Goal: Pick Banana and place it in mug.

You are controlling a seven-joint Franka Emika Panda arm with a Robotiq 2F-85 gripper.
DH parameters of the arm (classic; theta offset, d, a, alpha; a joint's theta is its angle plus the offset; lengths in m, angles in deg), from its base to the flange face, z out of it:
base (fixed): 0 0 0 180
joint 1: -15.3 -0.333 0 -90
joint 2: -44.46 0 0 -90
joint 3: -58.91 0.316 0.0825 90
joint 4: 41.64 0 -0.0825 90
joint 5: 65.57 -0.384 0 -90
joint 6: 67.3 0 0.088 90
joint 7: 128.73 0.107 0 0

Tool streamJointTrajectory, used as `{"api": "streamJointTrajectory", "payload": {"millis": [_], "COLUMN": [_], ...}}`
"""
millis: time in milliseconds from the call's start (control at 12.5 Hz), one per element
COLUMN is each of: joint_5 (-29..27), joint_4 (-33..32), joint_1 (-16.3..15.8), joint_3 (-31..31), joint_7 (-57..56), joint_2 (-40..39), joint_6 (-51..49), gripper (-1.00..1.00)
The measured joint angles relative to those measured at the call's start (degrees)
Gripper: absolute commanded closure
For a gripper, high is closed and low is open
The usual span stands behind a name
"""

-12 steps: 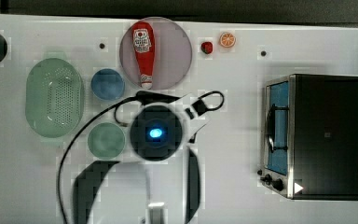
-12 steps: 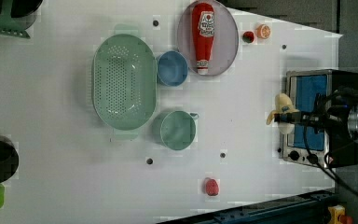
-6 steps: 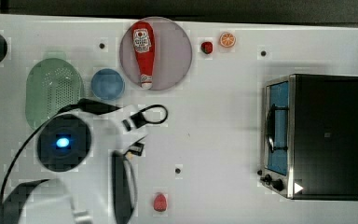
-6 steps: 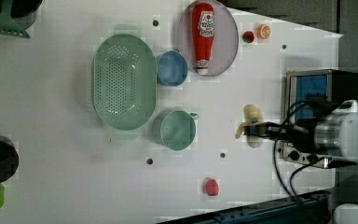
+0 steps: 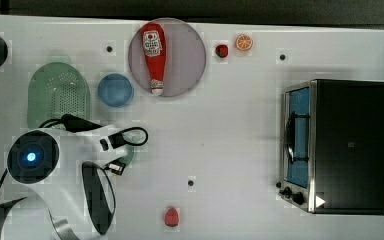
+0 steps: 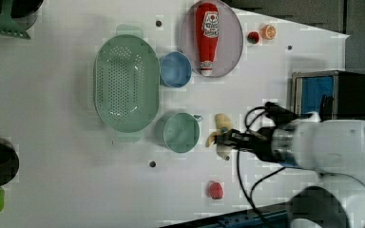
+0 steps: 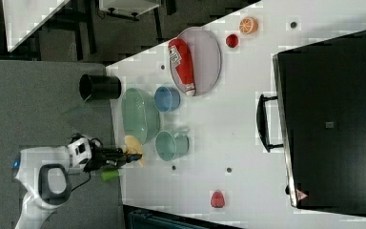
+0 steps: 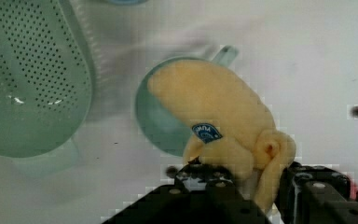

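The banana is gripped by the gripper just beside the mug, on the left view's right; its long axis runs crosswise to the fingers.

pale yellow banana, teal-green mug, blue cup.

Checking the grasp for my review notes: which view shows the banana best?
The wrist view: the banana is large, pinched in the gripper over the mug. The left view shows it small beside the mug; the right view shows a yellow sliver; in the top view the arm covers it.
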Motion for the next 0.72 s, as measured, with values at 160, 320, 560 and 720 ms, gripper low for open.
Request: {"api": "streamJointTrajectory", "payload": {"millis": [160, 320, 560, 720], "joint_5": [-0.4, -1.1, -0.9, -0.4], "joint_4": [-0.6, -3.5, -5.7, -5.7], "joint_1": [-0.2, -0.2, -0.3, 0.9], "joint_3": [1.7, 1.4, -0.7, -0.1], "joint_7": [1.8, 3.0, 4.0, 4.0], "joint_2": [-4.9, -7.2, -8.5, -8.6], "joint_6": [5.9, 7.9, 8.3, 8.9], "gripper": [0.12, -0.32, -0.98, -1.0]}}
